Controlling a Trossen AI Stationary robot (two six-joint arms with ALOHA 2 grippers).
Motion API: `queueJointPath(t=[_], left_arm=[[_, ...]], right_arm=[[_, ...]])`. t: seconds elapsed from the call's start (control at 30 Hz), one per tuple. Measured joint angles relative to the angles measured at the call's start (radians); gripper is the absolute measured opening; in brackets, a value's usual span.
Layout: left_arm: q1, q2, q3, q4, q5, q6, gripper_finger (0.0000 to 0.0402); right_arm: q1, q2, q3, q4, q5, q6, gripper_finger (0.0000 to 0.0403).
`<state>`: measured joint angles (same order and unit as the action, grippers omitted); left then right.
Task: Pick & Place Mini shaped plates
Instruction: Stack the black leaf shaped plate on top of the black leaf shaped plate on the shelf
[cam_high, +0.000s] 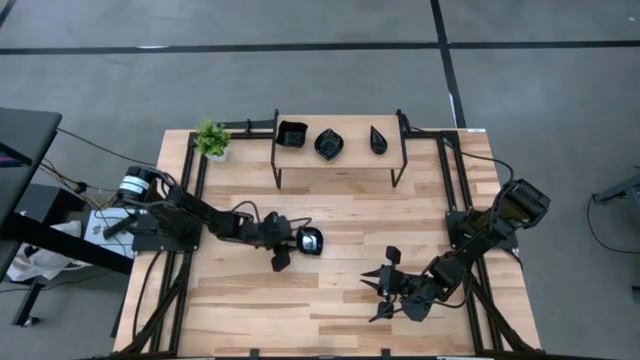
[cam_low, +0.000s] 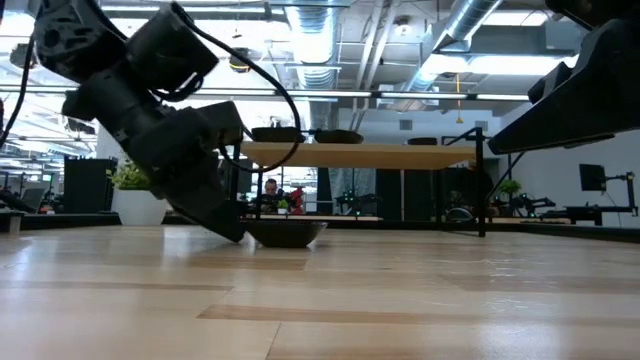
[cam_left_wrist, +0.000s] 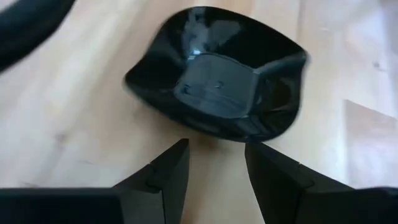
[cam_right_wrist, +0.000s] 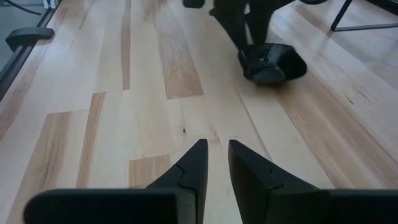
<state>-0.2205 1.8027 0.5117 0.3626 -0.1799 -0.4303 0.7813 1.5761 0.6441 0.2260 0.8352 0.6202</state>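
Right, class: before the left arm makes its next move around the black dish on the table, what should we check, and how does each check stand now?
1. Left gripper open: ok.
2. Fingers clear of the black dish: ok, it lies just ahead of them.
3. Dish flat on the table: ok.
4. Right gripper empty, waiting apart: ok.
5. Free space on the raised shelf beside its three dishes: cannot tell.

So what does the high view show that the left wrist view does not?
Only the high view shows the shelf with three black dishes on it, the small plant, and the right gripper waiting over bare table. Only the left wrist view shows, close up, the left gripper open, its fingers apart from the dish. Both show the one black dish lying on the wooden table before that gripper.
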Motion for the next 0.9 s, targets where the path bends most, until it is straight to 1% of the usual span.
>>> queueJointPath(t=[0.17,0.27,0.47,0.53,0.6,0.67,0.73,0.8,0.9], left_arm=[[0.067,0.0,0.0,0.001,-0.002,0.104,0.0159],[0.096,0.0,0.0,0.003,-0.028,0.177,0.0159],[0.116,-0.02,0.001,0.005,-0.041,0.351,0.0159],[0.112,-0.049,0.001,-0.024,-0.048,0.433,0.0159],[0.103,-0.094,0.001,-0.074,-0.088,0.501,0.0159],[0.095,-0.149,0.001,-0.122,-0.115,0.533,0.0159],[0.08,-0.207,0.001,-0.16,-0.112,0.541,0.0159],[0.049,-0.245,0.002,-0.162,-0.082,0.59,0.0159],[-0.021,-0.26,0.007,-0.163,-0.078,0.686,0.0159]], right_arm=[[0.0,0.0,0.0,0.0,0.0,0.0,0.0059],[0.0,0.0,0.0,0.0,0.0,0.0,0.0059],[0.0,0.0,0.0,0.0,0.0,0.0,0.0059],[0.0,0.0,0.0,0.0,0.0,0.0,0.0059],[0.0,0.0,0.0,0.0,0.0,0.0,0.0059],[0.0,0.0,0.0,0.0,0.0,0.0,0.0059],[0.0,0.0,0.0,0.0,0.0,0.0,0.0059],[0.0,0.0,0.0,0.0,0.0,0.0,0.0059],[0.0,0.0,0.0,0.0,0.0,0.0,0.0059]])
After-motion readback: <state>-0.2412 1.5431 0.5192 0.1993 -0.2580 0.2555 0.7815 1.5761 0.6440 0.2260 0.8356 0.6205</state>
